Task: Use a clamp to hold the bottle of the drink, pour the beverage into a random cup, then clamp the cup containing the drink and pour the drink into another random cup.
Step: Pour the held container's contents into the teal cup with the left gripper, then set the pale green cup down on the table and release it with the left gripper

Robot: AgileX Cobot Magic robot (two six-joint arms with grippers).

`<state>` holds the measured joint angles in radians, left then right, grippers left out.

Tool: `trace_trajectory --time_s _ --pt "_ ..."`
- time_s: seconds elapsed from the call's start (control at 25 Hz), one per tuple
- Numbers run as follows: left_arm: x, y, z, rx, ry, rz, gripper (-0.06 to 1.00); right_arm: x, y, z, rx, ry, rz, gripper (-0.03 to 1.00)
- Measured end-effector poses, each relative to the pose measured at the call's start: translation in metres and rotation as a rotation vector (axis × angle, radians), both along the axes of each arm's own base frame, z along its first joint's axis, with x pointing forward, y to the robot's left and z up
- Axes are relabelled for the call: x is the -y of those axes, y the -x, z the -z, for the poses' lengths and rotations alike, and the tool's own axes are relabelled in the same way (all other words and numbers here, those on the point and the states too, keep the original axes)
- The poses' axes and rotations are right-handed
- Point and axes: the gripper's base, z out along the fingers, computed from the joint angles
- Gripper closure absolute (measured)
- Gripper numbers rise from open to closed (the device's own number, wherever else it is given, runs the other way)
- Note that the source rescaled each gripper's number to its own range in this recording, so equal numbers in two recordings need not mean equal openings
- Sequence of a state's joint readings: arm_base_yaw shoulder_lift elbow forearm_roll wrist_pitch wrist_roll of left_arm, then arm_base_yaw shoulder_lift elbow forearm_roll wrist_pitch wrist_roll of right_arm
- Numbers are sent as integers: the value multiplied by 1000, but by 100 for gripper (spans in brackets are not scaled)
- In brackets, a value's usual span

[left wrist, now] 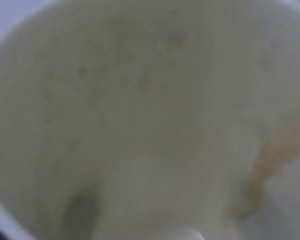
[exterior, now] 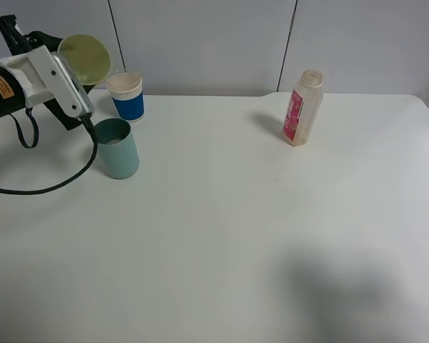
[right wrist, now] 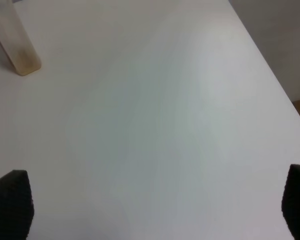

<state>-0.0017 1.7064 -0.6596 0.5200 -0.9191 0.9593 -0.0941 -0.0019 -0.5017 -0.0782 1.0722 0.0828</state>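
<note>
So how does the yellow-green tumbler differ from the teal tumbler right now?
The yellow-green tumbler is lifted and tipped on its side in the left end effector; the teal tumbler stands upright on the table. The yellow-green one's bottom faces the camera, the teal one's mouth faces up. Both are plain tapered tumblers.

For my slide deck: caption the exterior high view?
Left gripper tips the yellow-green tumbler over the teal tumbler; bottle stands apart.
</note>
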Motion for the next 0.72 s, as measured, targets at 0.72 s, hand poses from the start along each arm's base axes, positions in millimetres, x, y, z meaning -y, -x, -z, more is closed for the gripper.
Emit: trace_trajectory --time_s 0.72 --pt "0 0 -3 -321 813 -76 93 0 0 0 0 0 0 -3"
